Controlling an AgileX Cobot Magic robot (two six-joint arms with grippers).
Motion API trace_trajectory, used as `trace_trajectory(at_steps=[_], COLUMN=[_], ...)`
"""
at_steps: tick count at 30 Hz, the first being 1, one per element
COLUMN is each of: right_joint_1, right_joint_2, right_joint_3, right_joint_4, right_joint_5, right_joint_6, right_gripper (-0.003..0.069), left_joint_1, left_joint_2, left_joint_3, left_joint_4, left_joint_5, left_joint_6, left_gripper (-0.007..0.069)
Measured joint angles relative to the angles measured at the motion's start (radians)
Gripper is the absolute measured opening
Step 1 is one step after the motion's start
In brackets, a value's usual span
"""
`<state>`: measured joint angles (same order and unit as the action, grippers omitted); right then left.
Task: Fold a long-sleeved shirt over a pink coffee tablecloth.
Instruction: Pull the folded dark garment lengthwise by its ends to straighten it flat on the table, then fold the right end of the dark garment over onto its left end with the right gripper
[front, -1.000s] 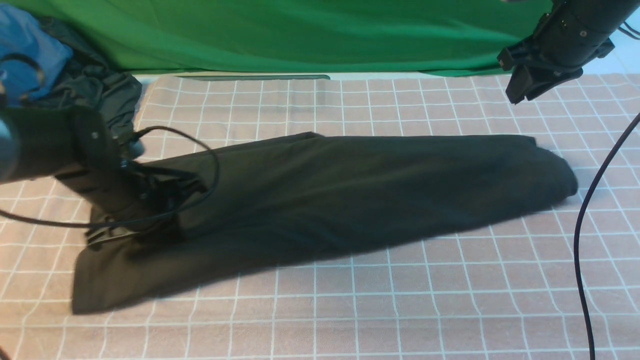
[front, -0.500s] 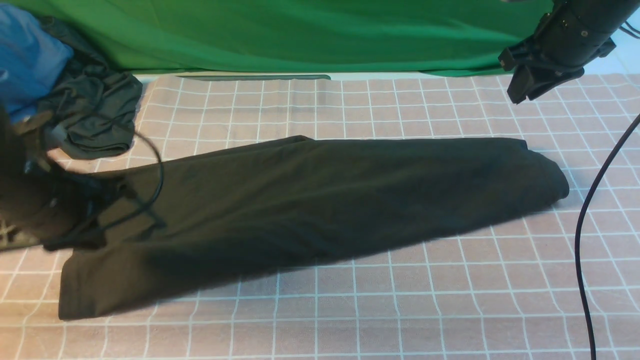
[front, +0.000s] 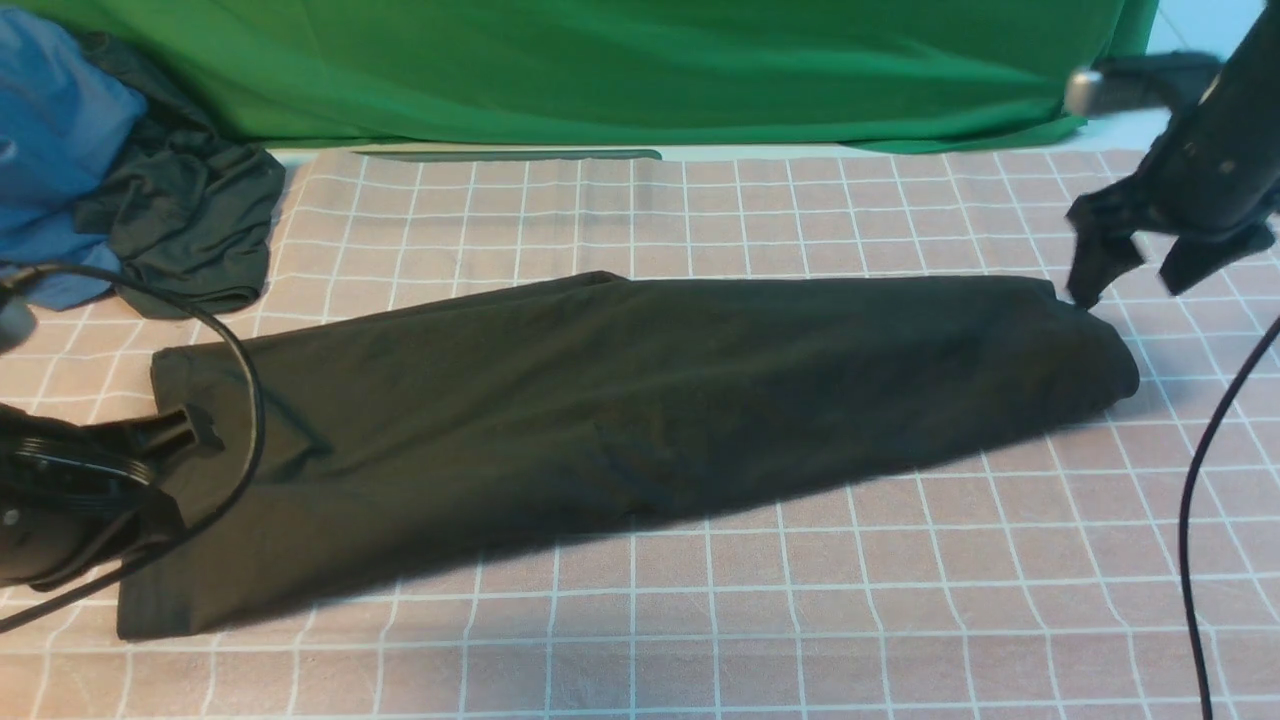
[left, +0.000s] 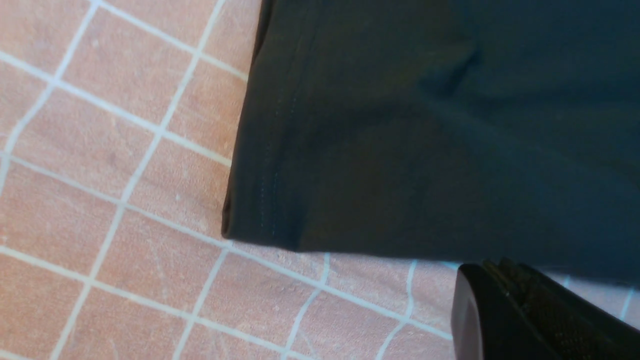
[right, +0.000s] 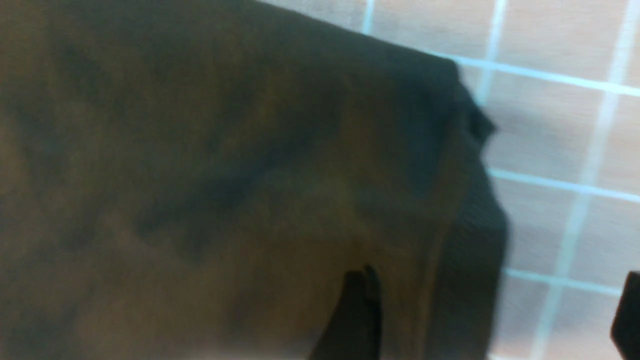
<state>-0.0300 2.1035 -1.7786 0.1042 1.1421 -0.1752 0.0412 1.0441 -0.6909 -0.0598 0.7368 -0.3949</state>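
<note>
The pink coffee tablecloth (front: 760, 600) covers the whole table. On it the long-sleeved shirt (front: 620, 420) lies folded into a long band, running from eight o'clock to three o'clock. At two o'clock the right gripper (front: 1125, 280) hangs spread wide, empty, over the shirt's end. At eight o'clock the left gripper (front: 190, 435) is clenched, empty, beside the hem.

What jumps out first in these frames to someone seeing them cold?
The long-sleeved shirt, black and folded into a long band, lies slantwise across the middle of the pink coffee tablecloth. The right gripper hangs open at the shirt's far right end, one finger over the cloth's edge. The left gripper sits shut beside the hem corner at the near left, and a bright green backdrop fills the back.
</note>
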Motion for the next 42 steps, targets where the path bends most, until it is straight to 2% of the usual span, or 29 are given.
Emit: trace_trajectory(at_steps=[10, 13, 18, 23, 24, 26, 30, 34, 38, 42], right_joint_1=[0.0, 0.006, 0.015, 0.021, 0.023, 0.023, 0.012, -0.048, -0.108, -0.118], right_joint_2=[0.127, 0.13, 0.135, 0.138, 0.137, 0.136, 0.126, 0.085, 0.031, -0.04], right_joint_3=[0.001, 0.001, 0.001, 0.001, 0.0, -0.002, -0.021, -0.039, -0.04, -0.04], right_joint_4=[0.057, 0.073, 0.07, 0.076, 0.078, 0.067, -0.03, -0.129, -0.164, -0.167], right_joint_5=[-0.002, -0.001, -0.014, -0.024, -0.022, -0.017, 0.037, 0.064, 0.07, 0.075], right_joint_6=[-0.03, -0.042, -0.048, -0.101, -0.111, -0.114, -0.059, -0.007, 0.011, 0.019], right_gripper=[0.0692, 0.0651, 0.0472, 0.0185, 0.0098, 0.0074, 0.007, 0.007, 0.007, 0.007], left_joint_1=[0.0, 0.0, 0.0, 0.0, 0.0, 0.0, 0.0, 0.0, 0.0, 0.0], left_joint_2=[-0.013, -0.013, -0.013, -0.013, -0.013, -0.013, -0.013, -0.013, -0.013, -0.013], left_joint_3=[0.001, 0.001, 0.001, 0.001, 0.001, 0.001, 0.001, 0.001, 0.001, 0.002], left_joint_4=[-0.001, -0.001, -0.003, -0.014, -0.016, -0.019, -0.02, -0.022, -0.022, -0.022], left_joint_5=[-0.002, -0.002, -0.002, -0.002, -0.002, -0.002, -0.003, -0.004, -0.006, -0.017], left_joint_6=[0.004, 0.004, 0.004, 0.006, 0.006, 0.006, 0.009, 0.027, 0.043, 0.067], left_gripper=[0.0013, 0.0013, 0.0013, 0.0013, 0.0013, 0.0013, 0.0013, 0.0013, 0.0013, 0.0013])
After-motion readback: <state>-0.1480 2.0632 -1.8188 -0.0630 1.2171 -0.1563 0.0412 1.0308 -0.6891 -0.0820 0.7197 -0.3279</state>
